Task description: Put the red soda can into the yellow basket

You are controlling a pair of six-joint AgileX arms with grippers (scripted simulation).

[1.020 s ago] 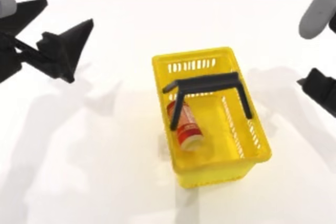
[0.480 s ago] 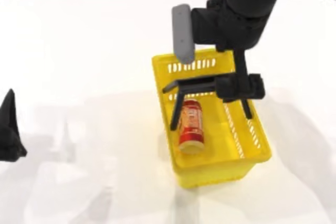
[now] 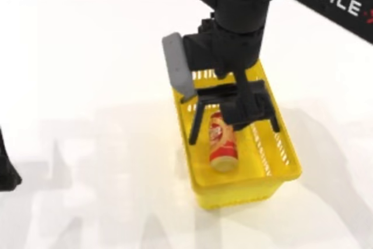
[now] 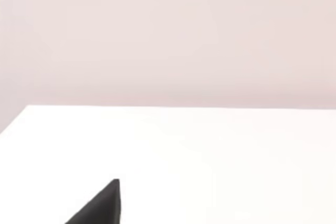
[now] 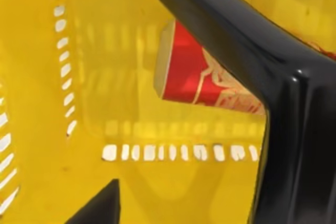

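The red soda can [image 3: 222, 142] lay on its side on the floor of the yellow basket [image 3: 289, 170], roughly in the middle, its silver end turned toward the basket's near wall. Over the basket's far half the right arm reached down, and the right gripper [image 3: 247, 102] sat at one black handle [image 3: 201, 97], the one standing up across the basket's middle. In the right wrist view the same handle [image 5: 247, 51] crossed in front of the can [image 5: 202, 80], with the basket's slotted wall [image 5: 63, 66] behind. Whether the fingers were closed on the handle or merely beside it I could not tell — the arm's own body hid the tips from above, and the wrist camera showed only one dark tip at the frame's edge.

Judged from how things lay, the can was already where the task wanted it, so the step in hand seemed to concern the handle or the basket itself. To do that well, the grip should sit square on the handle's bar, not on its angled leg, and any lift should rise straight up over the basket — a sideways pull would likely tip the basket and set the can rolling against a wall.

The left gripper [image 3: 7, 170] was parked well away from the basket, at the table's [image 3: 87, 56] left edge; only a dark fingertip of it could be made out.
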